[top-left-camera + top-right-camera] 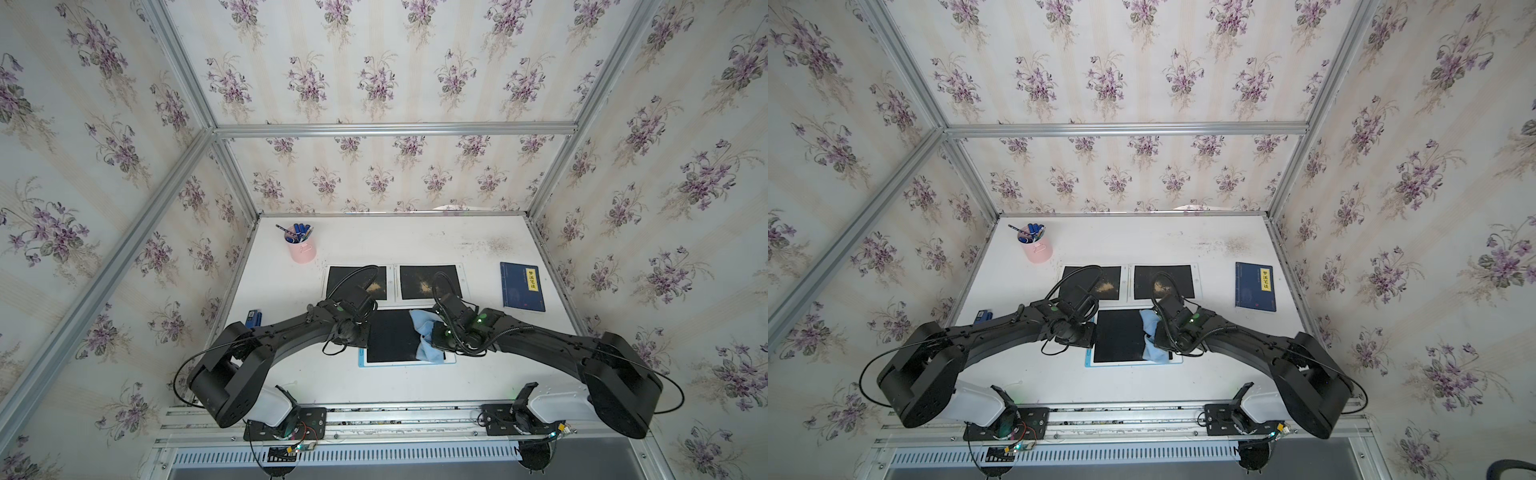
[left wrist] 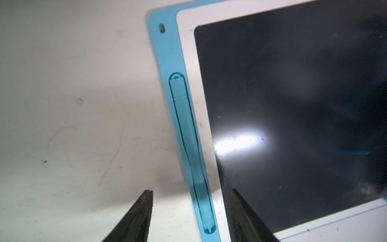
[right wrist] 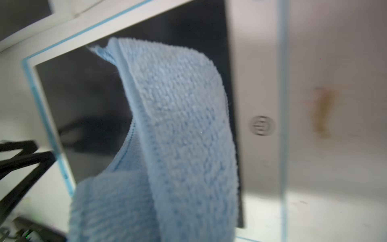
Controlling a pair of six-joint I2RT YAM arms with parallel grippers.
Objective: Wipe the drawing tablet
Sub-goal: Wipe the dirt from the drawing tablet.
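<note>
The drawing tablet (image 1: 390,337) lies flat on the white table (image 1: 415,245), dark screen up, between our two arms. Our right gripper (image 1: 435,334) is clamped on the blue cloth (image 3: 178,130), which drapes over the tablet on that arm's side and covers part of the screen. In the right wrist view the cloth hides the fingers. Our left gripper (image 2: 191,190) has its jaws apart, holding nothing, astride the tablet's opposite blue edge, where the stylus (image 2: 187,130) sits in its slot. We cannot tell whether it touches the tablet. Just beyond the tablet lie a dusty board (image 1: 356,282) and a second dusty board (image 1: 430,282), both partly crossed by arm cables. Farther beyond stands a pink pen cup (image 1: 302,249), and a blue book (image 1: 522,286) lies to the right of the boards, well apart
</note>
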